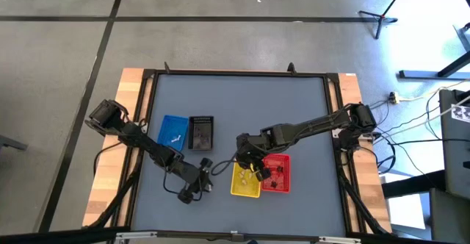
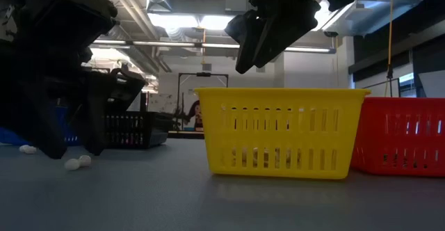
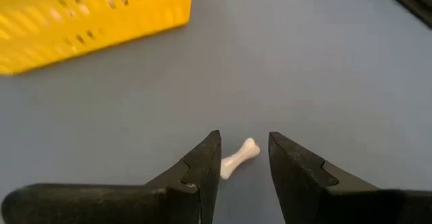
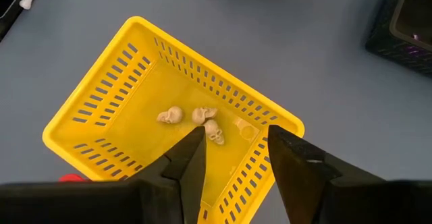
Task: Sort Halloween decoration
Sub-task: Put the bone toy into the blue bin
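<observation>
Much of the low view is blocked by the dark bulk of the left arm, so only the ends of a small white bone (image 2: 78, 162) show beneath it on the table (image 1: 294, 112). From above, the bone is too small to make out.

In the left wrist view the bone (image 3: 238, 158) lies flat on the grey table, its long axis slanting across the gap between the fingers, one knobbed end towards the right-hand fingertip. The left gripper (image 3: 244, 158) stands low over it, fingers spread, one on each side, not touching it.

The right gripper (image 4: 233, 150) hangs above the yellow basket (image 4: 94, 102), fingers apart and holding nothing.

The yellow basket holds three tan skulls (image 4: 196, 119) lying close together on its floor. The red basket (image 1: 283, 176) touches its side and has dark bits in it, too small to identify. The blue basket (image 1: 173, 131) and black basket (image 1: 201, 132) sit side by side farther up the table; their contents are unclear.
</observation>
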Robot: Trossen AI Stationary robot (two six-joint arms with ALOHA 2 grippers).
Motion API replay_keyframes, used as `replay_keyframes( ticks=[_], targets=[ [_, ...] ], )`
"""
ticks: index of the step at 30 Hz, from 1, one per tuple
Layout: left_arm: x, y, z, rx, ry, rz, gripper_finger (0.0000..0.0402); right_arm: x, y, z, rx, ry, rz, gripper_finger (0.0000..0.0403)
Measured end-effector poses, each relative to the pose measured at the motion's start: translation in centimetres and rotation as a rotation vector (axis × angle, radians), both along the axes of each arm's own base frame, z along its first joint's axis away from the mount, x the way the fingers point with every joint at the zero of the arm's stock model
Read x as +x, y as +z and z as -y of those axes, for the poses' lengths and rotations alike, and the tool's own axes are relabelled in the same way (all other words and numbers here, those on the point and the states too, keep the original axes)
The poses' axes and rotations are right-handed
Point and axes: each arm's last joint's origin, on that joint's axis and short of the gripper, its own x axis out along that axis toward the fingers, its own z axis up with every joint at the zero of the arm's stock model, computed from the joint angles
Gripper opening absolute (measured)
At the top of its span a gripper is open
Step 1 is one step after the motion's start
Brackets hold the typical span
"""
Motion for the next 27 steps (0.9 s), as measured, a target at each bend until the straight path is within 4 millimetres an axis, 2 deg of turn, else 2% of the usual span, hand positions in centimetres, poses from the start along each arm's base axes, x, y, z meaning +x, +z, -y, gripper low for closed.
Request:
replay_keyframes(
  ticks=[15,27],
  targets=[
    [-0.46,-0.54,-0.35,0.041,0.003,-0.076,0.0114,0.0,0.0,0.0,-0.001,-0.001,0.0,0.0159],
    [-0.49,-0.57,-0.43,0.058,0.018,-0.076,0.0035,0.0,0.0,0.01,-0.003,-0.002,0.0,0.0159]
  ],
)
